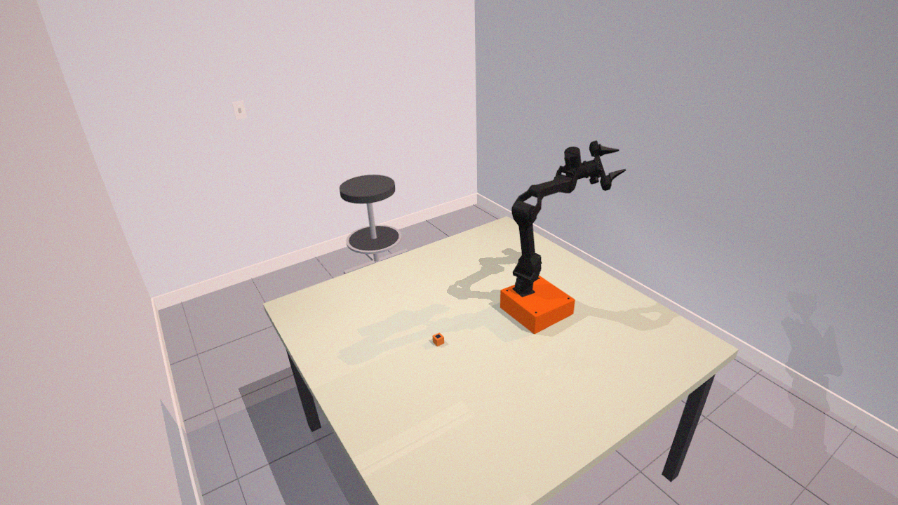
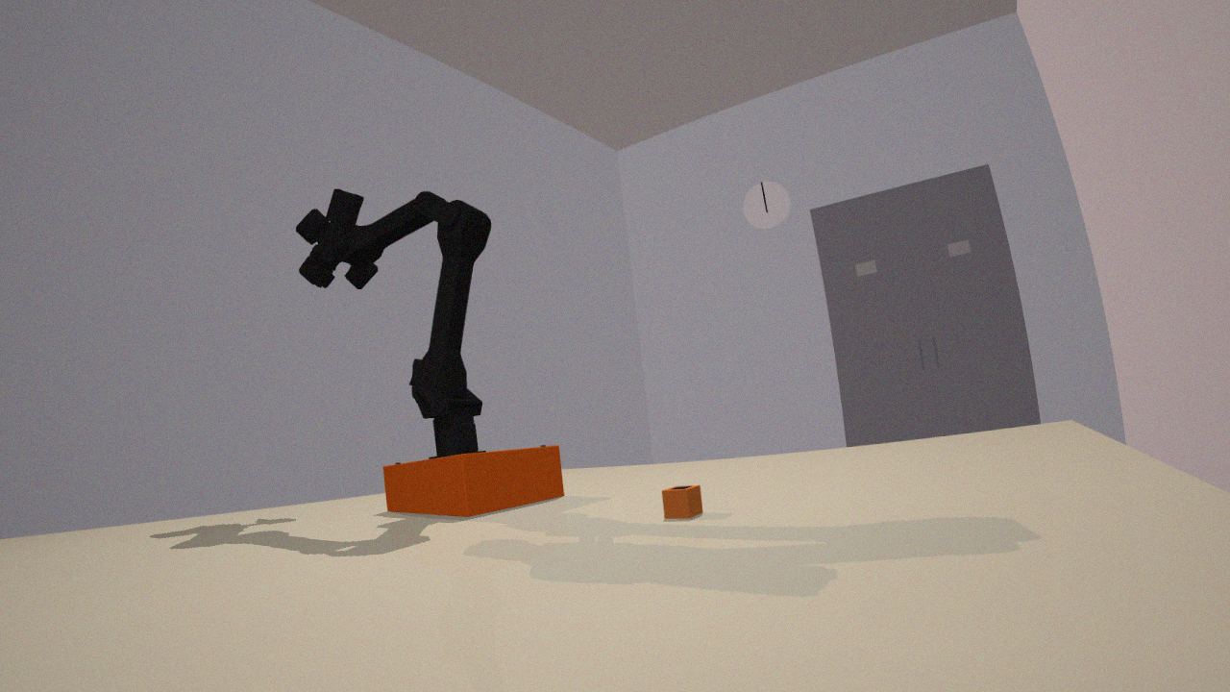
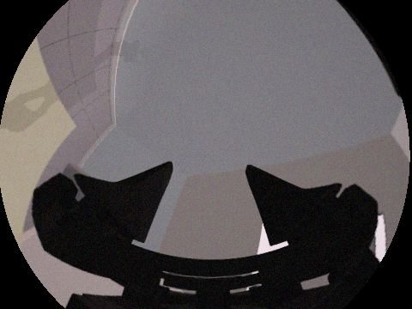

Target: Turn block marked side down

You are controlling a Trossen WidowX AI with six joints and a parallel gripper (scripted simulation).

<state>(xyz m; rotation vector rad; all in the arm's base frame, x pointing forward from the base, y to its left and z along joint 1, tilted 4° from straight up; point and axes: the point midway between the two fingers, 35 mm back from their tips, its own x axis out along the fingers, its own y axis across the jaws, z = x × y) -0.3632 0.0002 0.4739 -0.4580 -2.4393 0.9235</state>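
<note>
Resting well below the gripper: block

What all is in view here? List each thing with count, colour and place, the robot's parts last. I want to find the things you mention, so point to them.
Block [image 1: 438, 340] [image 2: 681, 503]: one, orange, dark mark on top, on the table
Table [image 1: 533, 389] [image 2: 602, 636] [image 3: 26, 150]: one, cream, under the arm's base
Stool [image 1: 367, 188]: one, dark seat, beyond the table
Wall plate [image 1: 239, 110]: one, pale, on a wall
Clock [image 2: 756, 210]: one, pale, on a wall
Double door [image 2: 928, 301]: one, grey, right of the clock
Base [image 1: 534, 317] [image 2: 468, 485]: one, orange, on the table
Arm [image 1: 526, 241] [image 2: 454, 301]: one, black, on the base
Gripper [image 1: 621, 160] [image 3: 209, 167]: one, black, open, raised
</note>
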